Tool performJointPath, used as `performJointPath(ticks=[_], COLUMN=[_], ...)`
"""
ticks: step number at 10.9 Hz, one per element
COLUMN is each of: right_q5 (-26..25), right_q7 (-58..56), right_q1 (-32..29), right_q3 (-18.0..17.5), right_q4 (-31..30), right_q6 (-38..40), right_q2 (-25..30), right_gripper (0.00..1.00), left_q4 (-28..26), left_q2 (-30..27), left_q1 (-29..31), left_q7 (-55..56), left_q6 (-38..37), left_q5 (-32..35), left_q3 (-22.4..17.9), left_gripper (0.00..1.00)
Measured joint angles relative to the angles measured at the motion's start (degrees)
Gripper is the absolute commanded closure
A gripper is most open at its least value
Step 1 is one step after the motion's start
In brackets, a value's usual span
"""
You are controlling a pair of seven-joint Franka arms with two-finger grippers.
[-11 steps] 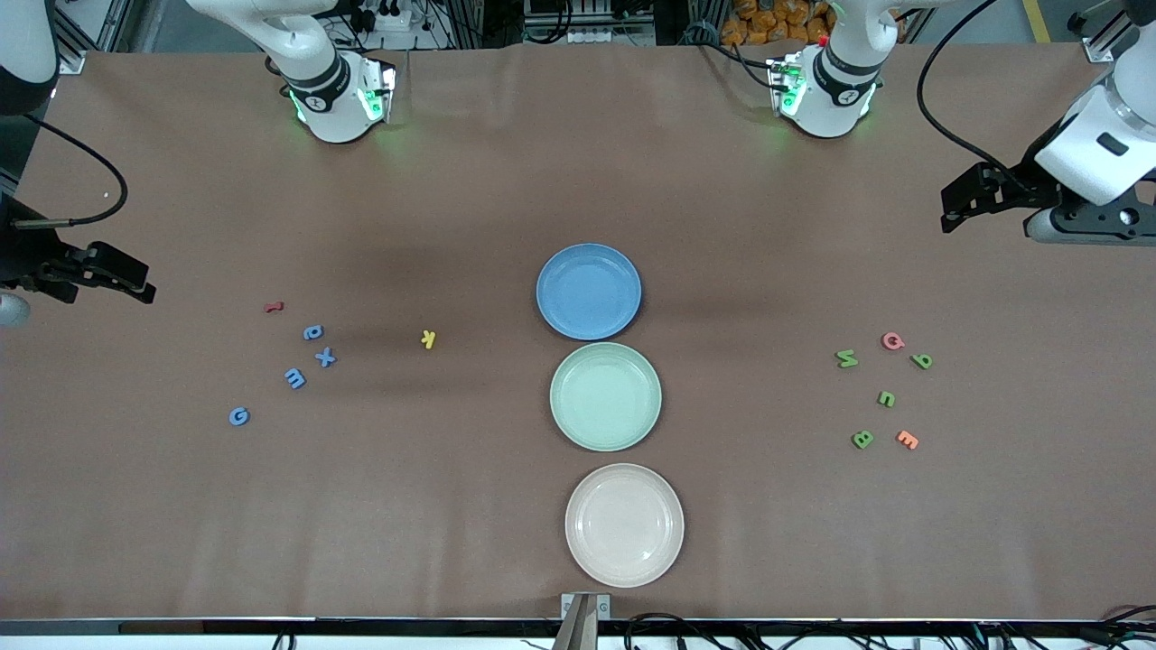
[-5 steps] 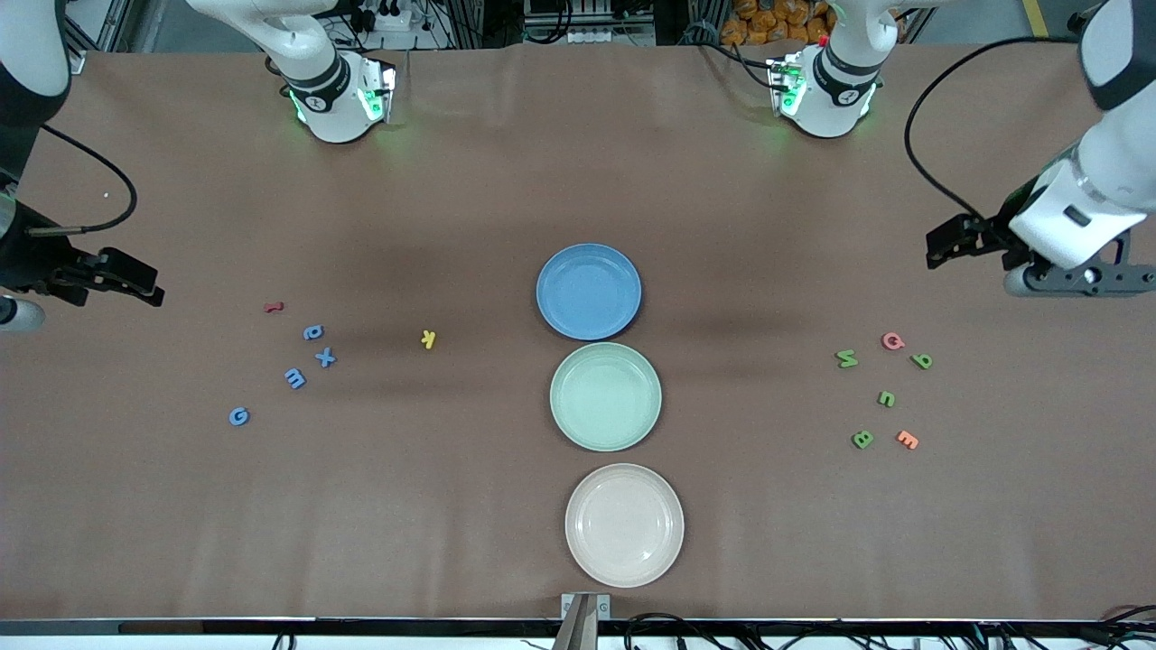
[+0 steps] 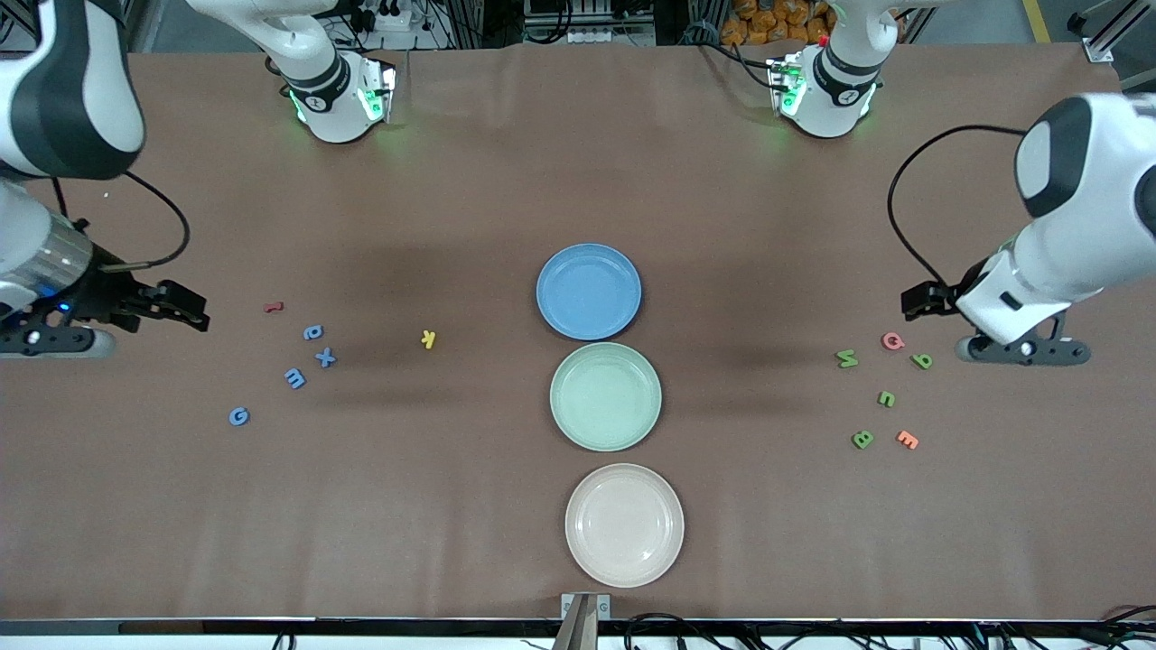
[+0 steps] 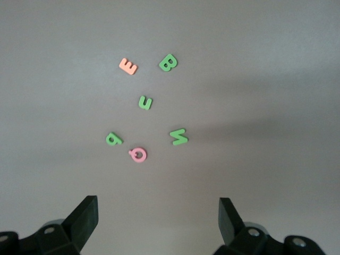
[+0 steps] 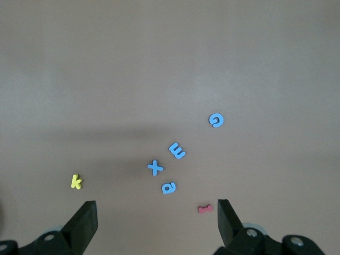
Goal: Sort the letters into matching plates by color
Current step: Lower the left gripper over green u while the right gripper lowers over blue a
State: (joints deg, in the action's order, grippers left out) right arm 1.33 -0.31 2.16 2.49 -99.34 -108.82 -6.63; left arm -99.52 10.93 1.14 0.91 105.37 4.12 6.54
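Observation:
Three empty plates stand in a row at mid-table: blue (image 3: 589, 291), mint green (image 3: 605, 396) and, nearest the front camera, beige (image 3: 624, 524). Blue letters (image 3: 312, 332) (image 5: 154, 168), a red one (image 3: 274, 307) and a yellow k (image 3: 428, 338) lie toward the right arm's end. Green letters (image 3: 887, 398) (image 4: 145, 102), a pink Q (image 3: 892, 340) (image 4: 138, 154) and an orange E (image 3: 908, 440) lie toward the left arm's end. My left gripper (image 3: 1020, 352) (image 4: 158, 212) is open and empty, in the air beside the pink Q. My right gripper (image 3: 54, 341) (image 5: 156, 212) is open and empty, in the air beside the red letter.
The brown table cover (image 3: 452, 506) is bare between the letter groups and the plates. The arm bases (image 3: 339, 99) stand along the edge farthest from the front camera.
Both arms have swung in from the table's ends. The left gripper has come close to the green letter group and the right gripper toward the blue group. Nothing on the table has moved.

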Motion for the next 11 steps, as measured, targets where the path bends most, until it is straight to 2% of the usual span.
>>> performJointPath(ticks=[3,6,8,11], right_q5=[0.0,0.0,1.45,2.96], right_q7=[-0.58,-3.0,-4.84,-5.44], right_q1=[0.0,-0.68,-1.76,-2.35], right_q3=[-1.04,-1.14,-1.13,-1.13], right_q4=[-7.07,-13.66,-17.66,-24.08], right_q6=[-6.34,-10.8,-14.14,-23.79], right_q2=[-0.04,-0.25,-0.61,-2.47], right_gripper=[0.0,0.0,0.0,0.0], left_q4=[-1.0,-6.76,-8.16,-9.94], left_q2=[3.93,4.24,4.28,4.99], left_q1=[1.44,1.91,2.5,3.17], left_q7=[-4.88,-6.44,-10.25,-12.47], left_q6=[5.48,13.65,14.83,17.41], left_q5=[0.21,0.23,0.26,0.26], left_q3=[-0.02,-0.01,-0.02,-0.02], left_gripper=[0.0,0.0,0.0,0.0])
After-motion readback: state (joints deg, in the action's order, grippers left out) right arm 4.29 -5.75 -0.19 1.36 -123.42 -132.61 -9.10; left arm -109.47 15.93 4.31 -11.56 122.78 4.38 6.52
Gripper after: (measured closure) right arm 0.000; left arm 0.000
